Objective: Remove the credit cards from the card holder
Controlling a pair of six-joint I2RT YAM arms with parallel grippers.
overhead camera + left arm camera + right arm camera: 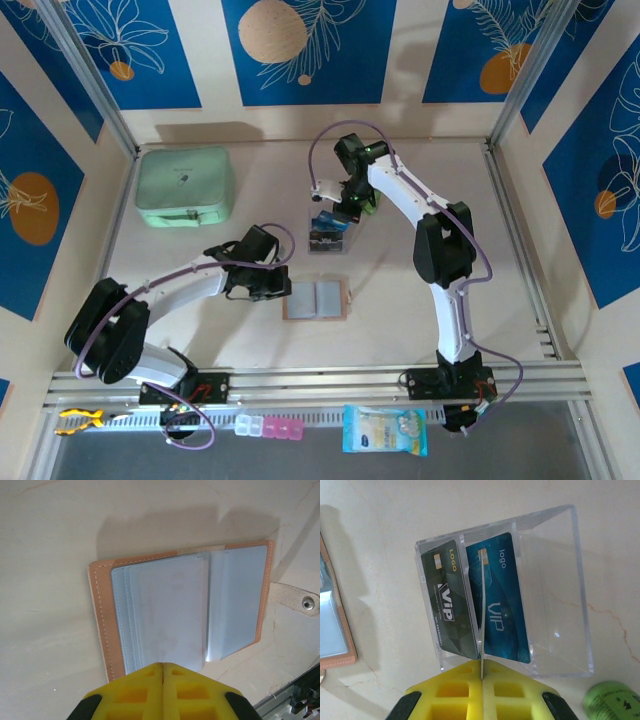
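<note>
Right gripper clamps an edge-on card over the clear box.
A dark card and a blue card stand inside that box. The card holder lies open on the table, at 6 o'clock from the box. The left gripper, fingers together, sits at its 9 o'clock edge.

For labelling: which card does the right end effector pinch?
The edge-on card, seen as a thin line between the dark card and the blue card.
</note>
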